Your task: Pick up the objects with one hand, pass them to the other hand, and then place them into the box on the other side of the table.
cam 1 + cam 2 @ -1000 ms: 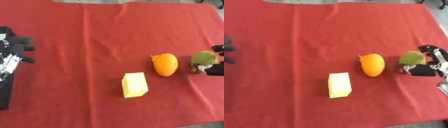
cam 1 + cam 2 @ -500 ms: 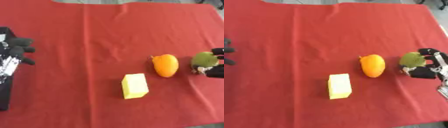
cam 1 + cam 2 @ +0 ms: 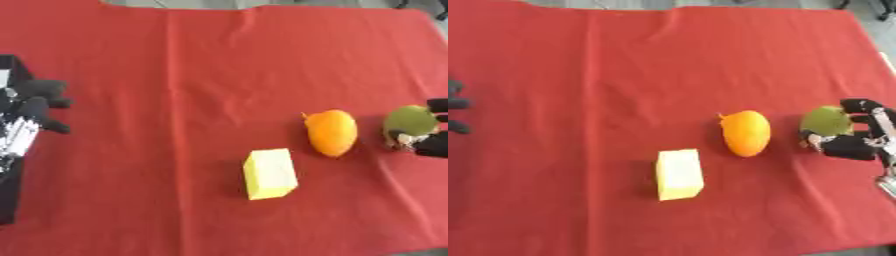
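Note:
A green round fruit (image 3: 825,120) sits on the red cloth at the right side, and my right hand (image 3: 859,140) is open at its right side, not closed round it. An orange fruit (image 3: 745,133) lies just left of it, apart from the hand. A yellow block (image 3: 679,174) lies nearer the front, left of the orange fruit. My left hand (image 3: 31,110) shows at the left edge, fingers stretched out and holding nothing, far from all three objects.
The red cloth (image 3: 201,65) covers the whole table top. A black edge (image 3: 10,200) runs along the lower left beside my left arm. The cloth's far edge is at the top, with grey floor beyond it.
The green fruit and my right hand have shifted little. My left hand has moved slightly at the left edge.

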Robot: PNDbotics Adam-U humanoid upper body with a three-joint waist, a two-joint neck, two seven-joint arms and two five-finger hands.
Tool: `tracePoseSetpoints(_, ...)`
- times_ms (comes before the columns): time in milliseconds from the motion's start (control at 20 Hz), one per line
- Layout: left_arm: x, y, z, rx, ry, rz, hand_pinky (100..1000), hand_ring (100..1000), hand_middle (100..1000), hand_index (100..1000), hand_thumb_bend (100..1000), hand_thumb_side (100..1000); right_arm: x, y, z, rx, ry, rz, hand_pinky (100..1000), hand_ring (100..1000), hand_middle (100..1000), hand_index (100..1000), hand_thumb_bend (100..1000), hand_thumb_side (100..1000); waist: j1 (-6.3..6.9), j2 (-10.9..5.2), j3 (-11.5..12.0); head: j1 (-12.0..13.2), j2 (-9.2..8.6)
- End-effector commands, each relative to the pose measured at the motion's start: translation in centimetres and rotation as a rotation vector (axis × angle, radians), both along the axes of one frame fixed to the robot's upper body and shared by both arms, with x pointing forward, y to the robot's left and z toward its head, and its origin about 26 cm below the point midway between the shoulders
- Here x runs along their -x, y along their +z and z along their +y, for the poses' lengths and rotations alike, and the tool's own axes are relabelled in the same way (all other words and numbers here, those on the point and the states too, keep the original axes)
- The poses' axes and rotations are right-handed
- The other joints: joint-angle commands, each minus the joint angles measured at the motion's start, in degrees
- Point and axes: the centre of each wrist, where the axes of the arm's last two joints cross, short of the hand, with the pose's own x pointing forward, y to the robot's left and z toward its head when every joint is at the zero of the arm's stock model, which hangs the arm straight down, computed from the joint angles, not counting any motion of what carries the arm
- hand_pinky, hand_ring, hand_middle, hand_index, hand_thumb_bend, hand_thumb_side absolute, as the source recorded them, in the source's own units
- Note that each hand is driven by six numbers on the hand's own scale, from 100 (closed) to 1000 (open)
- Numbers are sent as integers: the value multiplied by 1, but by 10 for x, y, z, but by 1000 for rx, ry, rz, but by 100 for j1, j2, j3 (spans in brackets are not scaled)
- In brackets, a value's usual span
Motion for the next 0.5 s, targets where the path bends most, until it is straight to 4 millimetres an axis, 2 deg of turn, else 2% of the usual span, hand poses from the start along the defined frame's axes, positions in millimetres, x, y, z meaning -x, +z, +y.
tracePoseSetpoints(50, 3, 5, 3, -18, 3, -25, 638, 785, 785, 758, 100, 570, 0, 10, -7, 217, -476, 75, 828, 919, 843, 848, 481, 100, 7, -94, -27, 28, -37)
tracePoseSetpoints(500, 3, 3, 3, -25, 9, -16, 638, 786, 786, 758, 100, 574, -1, 14, -12, 246, -496, 57, 839, 928, 864, 860, 494, 100, 2, -99, -61, 50, -12)
